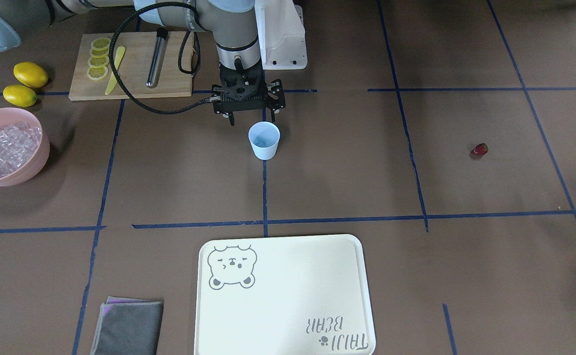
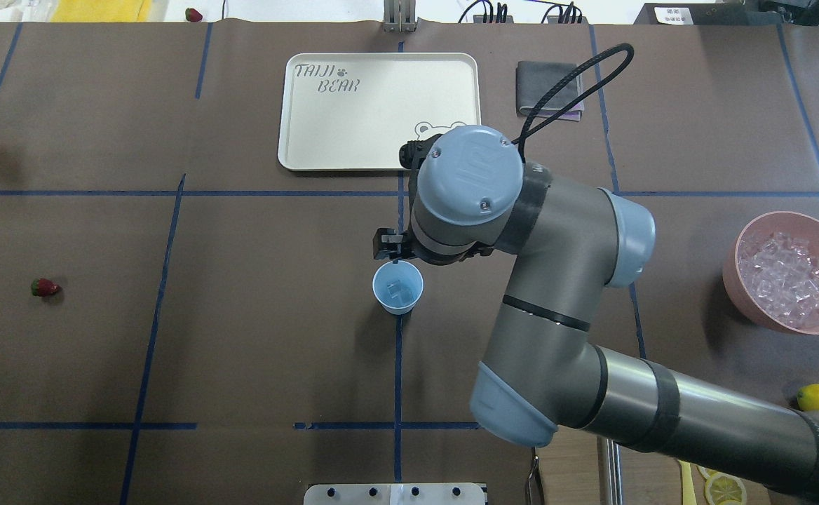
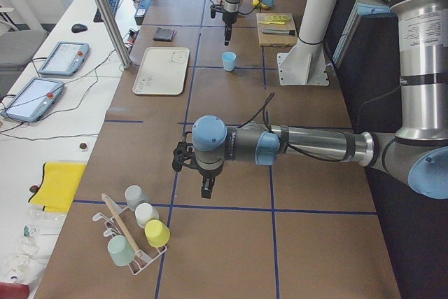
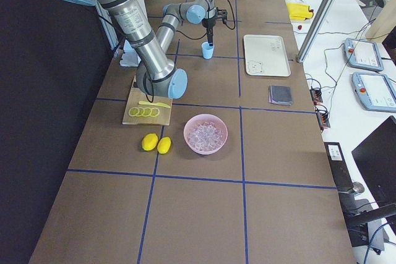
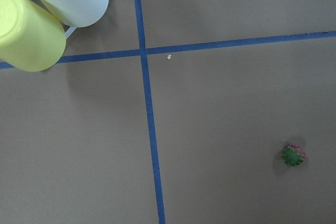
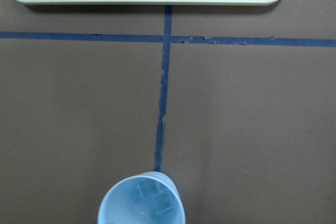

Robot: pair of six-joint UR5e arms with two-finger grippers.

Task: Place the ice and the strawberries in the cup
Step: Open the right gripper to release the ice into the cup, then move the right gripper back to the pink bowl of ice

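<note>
The light-blue cup stands upright at the table's centre with a few ice cubes inside. More ice fills a pink bowl. My right gripper hangs open just behind and above the cup, holding nothing. One strawberry lies alone far off on my left side. My left gripper hovers near that end, pointing down. Its fingers show in no close view, so I cannot tell their state.
A cream tray lies beyond the cup, with a grey cloth beside it. A cutting board carries lemon slices and a tool, with two lemons next to it. A rack of upturned cups stands at the left end.
</note>
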